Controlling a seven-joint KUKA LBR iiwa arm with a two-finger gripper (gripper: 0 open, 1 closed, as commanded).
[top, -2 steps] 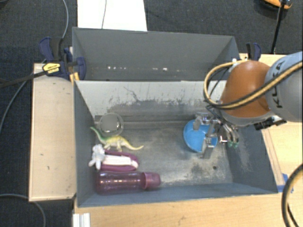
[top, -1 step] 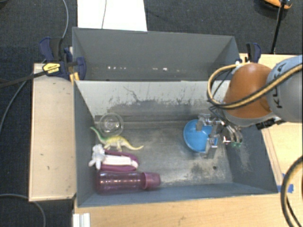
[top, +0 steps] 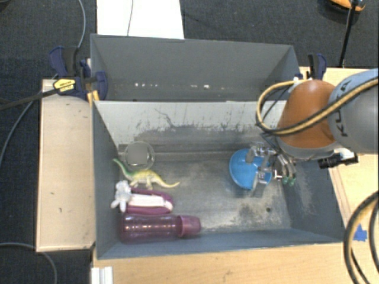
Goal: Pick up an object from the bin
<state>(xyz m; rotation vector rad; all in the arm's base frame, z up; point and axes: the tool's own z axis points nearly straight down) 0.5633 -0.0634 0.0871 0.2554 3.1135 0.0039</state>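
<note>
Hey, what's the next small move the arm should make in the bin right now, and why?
Probably a small shift toward the view's left, to centre the end effector on the blue round thing. It sits at that thing's right edge, not squarely over it, near the right wall of the bin. The toy dinosaur and purple bottle lie far off on the left.

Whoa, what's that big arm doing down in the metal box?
A robot arm reaches into the grey bin from the right to pick something out. Its pincer is low down against the right edge of a round blue thing on the bin floor. Whether it has gripped it cannot be told. On the left lie a purple bottle, a green toy dinosaur and a clear cup, well apart from the arm.
</note>
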